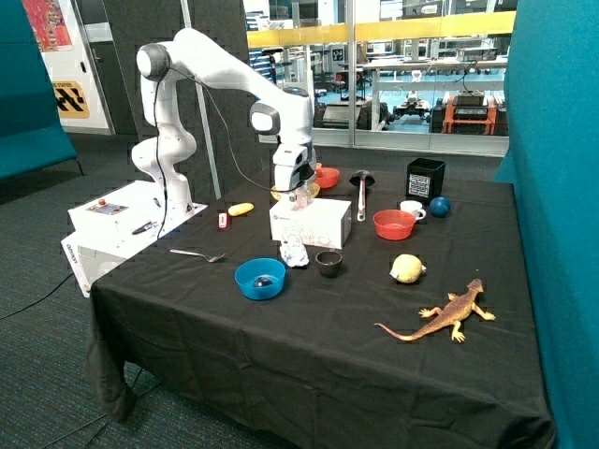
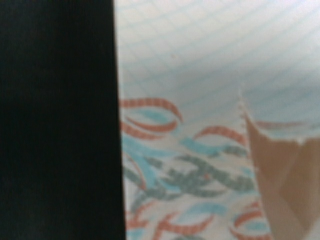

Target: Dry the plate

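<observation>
My gripper [image 1: 301, 195] hangs just above the top of a white tissue box [image 1: 311, 224] in the middle of the table. The wrist view shows the box top [image 2: 200, 100] close up, with red and blue swirls and a torn opening [image 2: 287, 185] that shows brown inside. A sliver of the yellow-olive plate [image 1: 278, 194] shows behind the gripper, mostly hidden by it. A crumpled white tissue [image 1: 295, 251] lies on the cloth in front of the box. I cannot see anything held in the gripper.
A blue bowl [image 1: 260, 278], a small black bowl [image 1: 328, 263] and a fork [image 1: 197, 253] lie in front of the box. Red-orange bowls [image 1: 393, 224] [image 1: 327, 176], a ladle [image 1: 361, 192], a cup [image 1: 411, 209], a black box [image 1: 425, 178], a toy lizard [image 1: 440, 316] lie around it.
</observation>
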You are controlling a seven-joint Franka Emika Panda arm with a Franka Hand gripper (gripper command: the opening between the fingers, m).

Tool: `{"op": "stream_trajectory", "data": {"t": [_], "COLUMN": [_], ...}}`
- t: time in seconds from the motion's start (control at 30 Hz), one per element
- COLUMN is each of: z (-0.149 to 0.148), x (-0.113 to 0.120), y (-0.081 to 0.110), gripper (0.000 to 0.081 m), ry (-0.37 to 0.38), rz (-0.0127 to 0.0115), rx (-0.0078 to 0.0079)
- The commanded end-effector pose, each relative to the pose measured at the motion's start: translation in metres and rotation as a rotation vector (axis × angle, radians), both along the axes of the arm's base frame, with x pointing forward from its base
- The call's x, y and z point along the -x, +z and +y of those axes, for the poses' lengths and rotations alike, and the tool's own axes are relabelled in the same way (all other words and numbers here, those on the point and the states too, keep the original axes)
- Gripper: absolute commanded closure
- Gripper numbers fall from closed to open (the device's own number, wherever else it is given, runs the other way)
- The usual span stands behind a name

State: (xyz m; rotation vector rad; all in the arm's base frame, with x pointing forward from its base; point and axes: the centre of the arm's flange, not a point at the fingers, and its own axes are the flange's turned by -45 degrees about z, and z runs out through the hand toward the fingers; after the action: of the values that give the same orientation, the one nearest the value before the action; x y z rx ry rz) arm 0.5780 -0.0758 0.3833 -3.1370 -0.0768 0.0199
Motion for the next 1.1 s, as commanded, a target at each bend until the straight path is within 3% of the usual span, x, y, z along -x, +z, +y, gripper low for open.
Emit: {"op": "stream_trajectory", "data": {"t": [0.0, 0.6, 1.07], "z": [-0.003, 0.008, -0.001], "x": [0.013, 0.015, 0.011], "y": [0.001, -0.004, 0.000], "gripper": [0.0807, 0.0808, 0.0808], "ry": [-0.017, 0.011, 0.017], "rz": [-0.0127, -0.0128, -0.0128], "rx": [0.0034, 0.0032, 0.0032]}}
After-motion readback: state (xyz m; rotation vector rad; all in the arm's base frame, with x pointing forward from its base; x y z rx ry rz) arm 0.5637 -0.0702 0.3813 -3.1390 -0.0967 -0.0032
